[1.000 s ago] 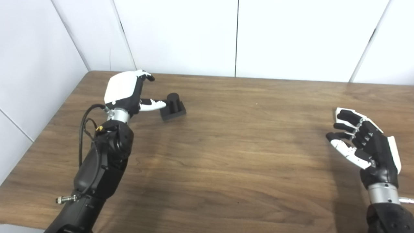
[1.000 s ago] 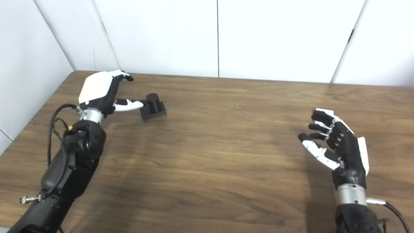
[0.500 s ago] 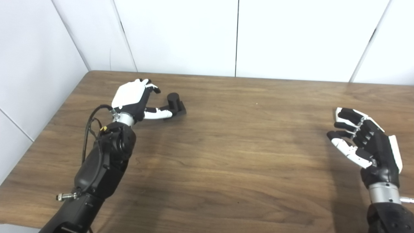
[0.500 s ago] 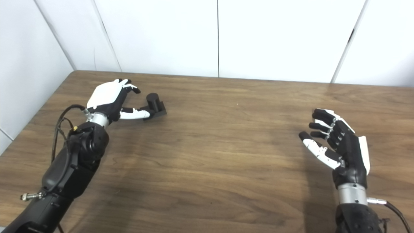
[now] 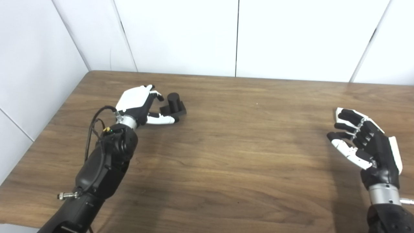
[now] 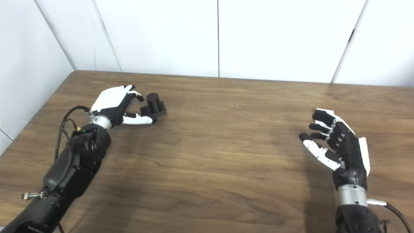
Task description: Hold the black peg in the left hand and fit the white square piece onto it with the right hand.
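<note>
- Left eye view shows a brown wooden table point(image 5: 226, 155) whose far edge meets white wall panels point(image 5: 181, 35) at 12 o'clock, and whose left edge runs along another white wall from 9 toward 11 o'clock.
- Between the two hands the tabletop is bare wood, a broad open stretch across the middle and near side.
- Toward 10 o'clock stands the black peg point(image 5: 173, 100): a short round post upright on a low square base, long axis vertical, top pointing up. The base lies flat on the table, turned a little askew to the table's edges, near the far-left corner but clear of both edges.
- Left hand point(image 5: 139, 105) sits just beside the peg at its 9 o'clock side, fingers point(image 5: 157, 94) spread around the base and thumb reaching along its near side; not closed on it, and whether it touches is unclear.
- Right hand point(image 6: 336, 142) hovers at 4 o'clock near the right edge, well apart from the peg, palm leftward, fingers loosely curled and apart, holding nothing.
</note>
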{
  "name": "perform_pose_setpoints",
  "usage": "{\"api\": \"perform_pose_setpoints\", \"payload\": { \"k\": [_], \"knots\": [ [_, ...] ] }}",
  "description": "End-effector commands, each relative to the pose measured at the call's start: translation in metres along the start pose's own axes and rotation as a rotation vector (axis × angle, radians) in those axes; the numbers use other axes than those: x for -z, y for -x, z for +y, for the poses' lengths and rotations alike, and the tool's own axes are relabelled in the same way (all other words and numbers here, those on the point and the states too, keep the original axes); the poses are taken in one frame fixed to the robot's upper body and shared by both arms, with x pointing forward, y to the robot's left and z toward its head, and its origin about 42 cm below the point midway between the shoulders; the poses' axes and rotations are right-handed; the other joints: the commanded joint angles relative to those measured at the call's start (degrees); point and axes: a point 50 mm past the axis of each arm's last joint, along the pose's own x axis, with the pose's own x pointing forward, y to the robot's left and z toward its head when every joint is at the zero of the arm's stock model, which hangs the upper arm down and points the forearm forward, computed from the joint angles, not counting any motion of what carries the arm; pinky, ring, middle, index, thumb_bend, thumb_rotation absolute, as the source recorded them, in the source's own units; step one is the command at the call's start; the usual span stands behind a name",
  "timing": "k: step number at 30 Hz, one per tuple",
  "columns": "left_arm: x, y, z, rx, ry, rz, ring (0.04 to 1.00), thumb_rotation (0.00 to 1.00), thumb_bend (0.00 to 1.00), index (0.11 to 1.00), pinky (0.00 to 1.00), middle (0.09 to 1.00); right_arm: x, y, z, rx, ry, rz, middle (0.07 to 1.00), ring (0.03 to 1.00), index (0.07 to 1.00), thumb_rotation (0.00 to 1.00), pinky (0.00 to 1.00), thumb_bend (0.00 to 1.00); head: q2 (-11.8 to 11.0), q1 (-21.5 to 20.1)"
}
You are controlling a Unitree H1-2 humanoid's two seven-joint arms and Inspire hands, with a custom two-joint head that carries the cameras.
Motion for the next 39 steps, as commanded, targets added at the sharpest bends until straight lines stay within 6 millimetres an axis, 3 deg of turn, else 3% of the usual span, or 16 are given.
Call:
{"api": "perform_pose_setpoints", "payload": {
  "k": [1,19,39],
  "knots": [
    [0.003,-0.012,0.028,-0.108,-0.042,0.000,1.000,0.63,0.94,0.754,1.00,0.980,-0.019,-0.005,-0.002,0.008,-0.007,-0.074,0.744,0.674,0.716,0.00,0.59,0.46,0.01,-0.14],
    [0.020,-0.025,0.002,-0.081,-0.058,0.051,0.996,0.61,0.89,0.752,1.00,0.959,-0.014,-0.002,-0.006,0.014,-0.006,-0.075,0.739,0.653,0.716,0.00,0.58,0.46,0.04,-0.21],
    [0.009,-0.029,-0.002,-0.053,0.018,-0.030,0.986,0.51,0.82,0.729,0.99,0.949,-0.017,-0.001,-0.005,0.025,0.001,-0.084,0.738,0.646,0.713,0.00,0.59,0.45,0.56,-0.79]
  ]
}}
